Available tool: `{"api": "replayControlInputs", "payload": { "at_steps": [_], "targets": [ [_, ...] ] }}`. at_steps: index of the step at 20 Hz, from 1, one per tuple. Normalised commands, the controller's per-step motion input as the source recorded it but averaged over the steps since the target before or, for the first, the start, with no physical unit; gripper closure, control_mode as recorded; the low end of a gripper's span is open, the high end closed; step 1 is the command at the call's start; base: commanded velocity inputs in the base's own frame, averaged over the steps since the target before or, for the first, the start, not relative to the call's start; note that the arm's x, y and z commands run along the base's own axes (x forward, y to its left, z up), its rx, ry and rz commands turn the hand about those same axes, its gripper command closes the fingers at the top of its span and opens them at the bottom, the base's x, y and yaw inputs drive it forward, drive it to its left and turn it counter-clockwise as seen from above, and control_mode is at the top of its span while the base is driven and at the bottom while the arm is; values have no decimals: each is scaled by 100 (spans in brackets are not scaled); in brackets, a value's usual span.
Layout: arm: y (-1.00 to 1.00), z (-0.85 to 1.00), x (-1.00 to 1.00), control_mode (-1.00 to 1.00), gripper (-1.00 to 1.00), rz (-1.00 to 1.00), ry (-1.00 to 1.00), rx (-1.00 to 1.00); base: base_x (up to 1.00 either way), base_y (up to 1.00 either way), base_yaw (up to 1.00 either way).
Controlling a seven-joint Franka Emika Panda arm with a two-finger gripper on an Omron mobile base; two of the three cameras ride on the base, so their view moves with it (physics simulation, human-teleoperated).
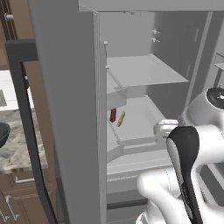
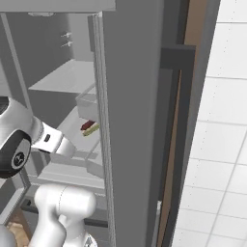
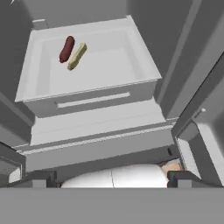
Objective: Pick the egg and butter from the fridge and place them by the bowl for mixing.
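With our jaws wide apart and empty, we see the butter point(image 3: 77, 56) in the fridge point(image 1: 65, 109) drawer point(image 3: 135, 81) toward eleven o'clock, well apart, its long axis running one-to-seven beside a red item point(image 3: 66, 48).

Yellow butter point(image 3: 77, 56), seemingly dark red item point(image 3: 66, 49)

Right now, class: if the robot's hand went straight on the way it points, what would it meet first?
Most likely the pale grey drawer in the open fridge: the open hand points at its front wall. The butter and the dark red item lie further back inside. Depth is hard to judge.
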Motion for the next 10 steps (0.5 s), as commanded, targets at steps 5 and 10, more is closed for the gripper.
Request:
{"api": "replayControlInputs", "payload": {
  "at_steps": [5,10],
  "targets": [
    [0,0,20,-100,-100,21,0,3,0,0,0],
    [14,0,94,-100,-100,0,0,0,0,0,0]
  ]
}}
